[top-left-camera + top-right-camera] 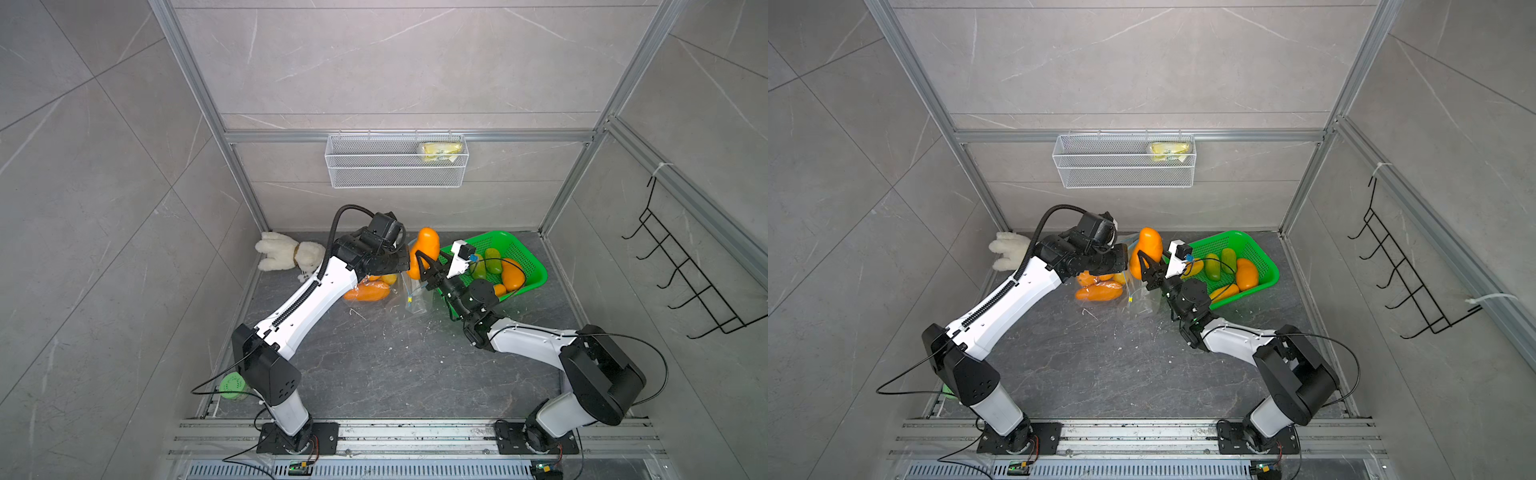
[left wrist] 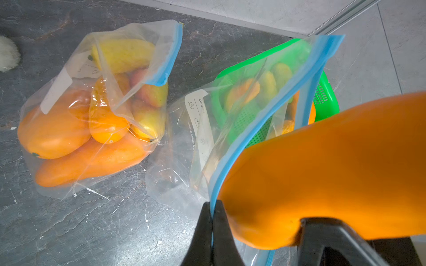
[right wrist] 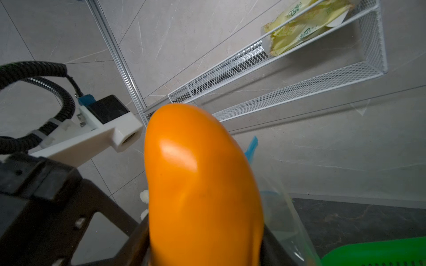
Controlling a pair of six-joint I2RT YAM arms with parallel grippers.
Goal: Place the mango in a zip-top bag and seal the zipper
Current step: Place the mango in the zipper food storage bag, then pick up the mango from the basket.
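Note:
My right gripper point(image 1: 428, 266) is shut on an orange mango point(image 1: 424, 249), which it holds upright by the lower part. The same mango point(image 3: 200, 184) fills the right wrist view between the black fingers. A clear zip-top bag point(image 2: 207, 138) with a blue zipper strip point(image 2: 265, 119) stands open on the dark floor. My left gripper point(image 2: 211, 207) is shut on its near rim and holds it up. The mango point(image 2: 334, 165) hangs at the bag's open mouth, its end against the pinched rim. In both top views the bag point(image 1: 1140, 301) lies between the two arms.
A second clear bag point(image 2: 92, 119) holding several mangoes lies beside the open one. A green basket point(image 1: 528, 257) with green and orange fruit stands at the back right. A white plush toy point(image 1: 286, 255) lies back left. A wire shelf point(image 1: 397, 160) hangs on the back wall.

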